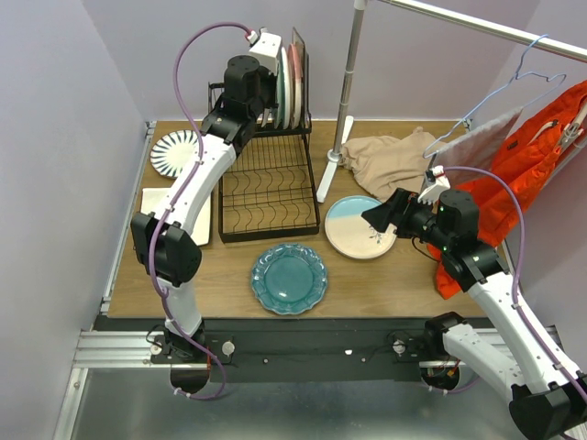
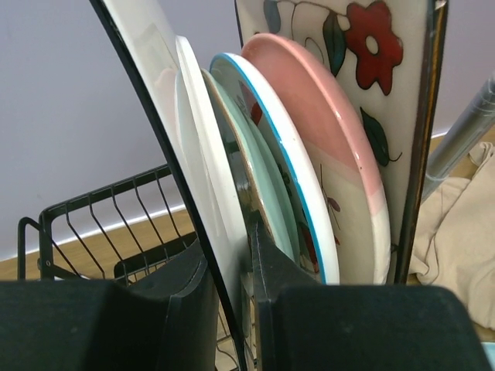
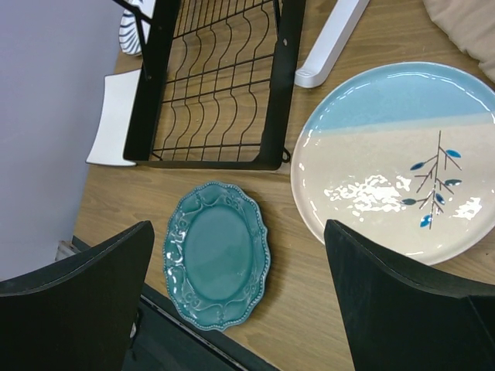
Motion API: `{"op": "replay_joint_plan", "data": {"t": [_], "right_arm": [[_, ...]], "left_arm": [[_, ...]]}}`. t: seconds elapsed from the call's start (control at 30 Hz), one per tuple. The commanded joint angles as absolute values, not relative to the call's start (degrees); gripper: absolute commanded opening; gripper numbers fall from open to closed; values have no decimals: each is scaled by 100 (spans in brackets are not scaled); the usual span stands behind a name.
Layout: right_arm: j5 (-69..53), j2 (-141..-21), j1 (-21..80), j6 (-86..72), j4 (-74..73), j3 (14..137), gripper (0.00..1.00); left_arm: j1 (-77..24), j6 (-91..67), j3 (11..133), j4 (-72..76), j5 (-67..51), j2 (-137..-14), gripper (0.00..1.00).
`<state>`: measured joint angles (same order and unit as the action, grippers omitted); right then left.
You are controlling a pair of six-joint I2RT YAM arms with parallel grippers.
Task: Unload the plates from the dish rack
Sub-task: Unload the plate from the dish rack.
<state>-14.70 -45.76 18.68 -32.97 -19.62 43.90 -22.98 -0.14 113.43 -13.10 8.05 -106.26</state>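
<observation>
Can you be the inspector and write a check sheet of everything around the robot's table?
Surface: wooden table, no spills seen.
Job's things: dish rack, lower tray holds nothing, plates standing in its upper basket; striped plate, white square plate, teal scalloped plate and cream-blue plate lie on the table.
Clutter: beige cloth beside the clothes-rail stand.
Tools: left tool shut on a white plate in the rack; right tool open, empty, above the table.
Cables: purple cables looping over each arm.
Surroundings: lilac walls; orange garment hanging on the rail.
</observation>
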Motion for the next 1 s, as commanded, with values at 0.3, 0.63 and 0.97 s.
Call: {"op": "replay_joint_plan", "data": {"t": [0.3,0.63,0.97], "right_arm": [[-1389,-4658,1872,-3357,-1793,4298,99],[-1398,-4667,1872,-3357,-1758,4271,99],[-1415,-4632,1863,-3366,-1740,4289,99]], "left_arm": [[-2232,931,11672,-141,791,-9879,0],[-2285,1326,11329,-35,808,-9782,0],[-2750,2618,10663,816,1326,-9300,0]]}}
